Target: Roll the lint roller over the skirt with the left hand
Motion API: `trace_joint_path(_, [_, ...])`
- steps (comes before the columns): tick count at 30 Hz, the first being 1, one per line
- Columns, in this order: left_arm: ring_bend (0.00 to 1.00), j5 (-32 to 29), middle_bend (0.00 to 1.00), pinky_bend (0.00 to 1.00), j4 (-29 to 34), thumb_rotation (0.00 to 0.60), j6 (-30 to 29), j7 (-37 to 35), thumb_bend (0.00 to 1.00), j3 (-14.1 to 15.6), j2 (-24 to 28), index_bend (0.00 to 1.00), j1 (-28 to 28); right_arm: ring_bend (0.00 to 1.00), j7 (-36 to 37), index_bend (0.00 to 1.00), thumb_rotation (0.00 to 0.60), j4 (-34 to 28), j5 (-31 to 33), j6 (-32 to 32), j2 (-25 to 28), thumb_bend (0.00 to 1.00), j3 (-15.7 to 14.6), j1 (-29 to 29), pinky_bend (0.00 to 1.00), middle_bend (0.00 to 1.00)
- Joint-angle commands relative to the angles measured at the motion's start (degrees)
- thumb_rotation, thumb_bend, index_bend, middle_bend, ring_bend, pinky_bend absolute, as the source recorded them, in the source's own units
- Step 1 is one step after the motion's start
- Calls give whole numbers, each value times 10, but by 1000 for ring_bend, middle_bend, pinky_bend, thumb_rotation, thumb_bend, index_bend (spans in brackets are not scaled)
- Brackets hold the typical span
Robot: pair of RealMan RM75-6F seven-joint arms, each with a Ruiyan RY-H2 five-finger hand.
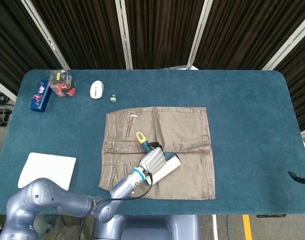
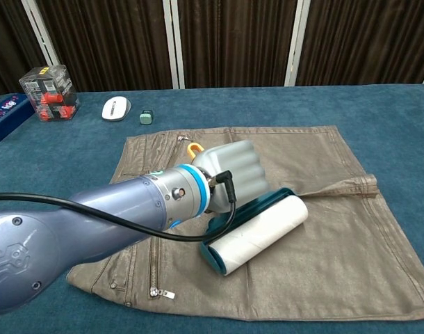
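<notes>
A brown skirt lies flat on the blue table. On it rests a lint roller with a white roll in a teal frame and a yellow-tipped handle. My left hand grips the roller's handle, fingers curled around it, with the roll pressed on the skirt's lower middle. Only a dark sliver of my right hand shows at the right table edge in the head view; its fingers cannot be made out.
Along the far left of the table sit a blue box, a clear box with red contents, a white mouse and a small teal object. A white pad lies front left.
</notes>
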State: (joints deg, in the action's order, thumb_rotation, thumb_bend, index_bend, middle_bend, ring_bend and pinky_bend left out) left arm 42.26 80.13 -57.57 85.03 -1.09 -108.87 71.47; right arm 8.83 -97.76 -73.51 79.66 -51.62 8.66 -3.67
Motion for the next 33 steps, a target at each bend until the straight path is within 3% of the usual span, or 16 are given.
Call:
trace_joint_path(1, [391,-4,514,476,-3,600,-7,0,709,4,9,658,-4,0,0,0,600,0,1,0,0,0,0,0,0,0])
trace_joint_path(9, [390,-24,515,476,-16,600,-23,-6,680,20,55,659,-26,0,-6,0,600,-3,0,-1,0,0,0,-1,0,0])
trace_joint_path(18, [390,-56,514,476,-39,600,-11,-10,653,57,122,658,-56,0,-25,0,600,-6,-2,-1,-6,0,-1,-5,0,0])
trace_joint_path(23, [390,-56,515,476,-61,600,-3,-59,654,72,153,658,-89,0,-38,0,600,-8,-1,-5,-11,0,-3,-8,0,0])
trace_joint_path(33, [390,-40,515,476,-113,600,26,-175,652,60,164,658,-139,0,-49,0,600,-12,0,-7,-14,0,-4,-11,0,0])
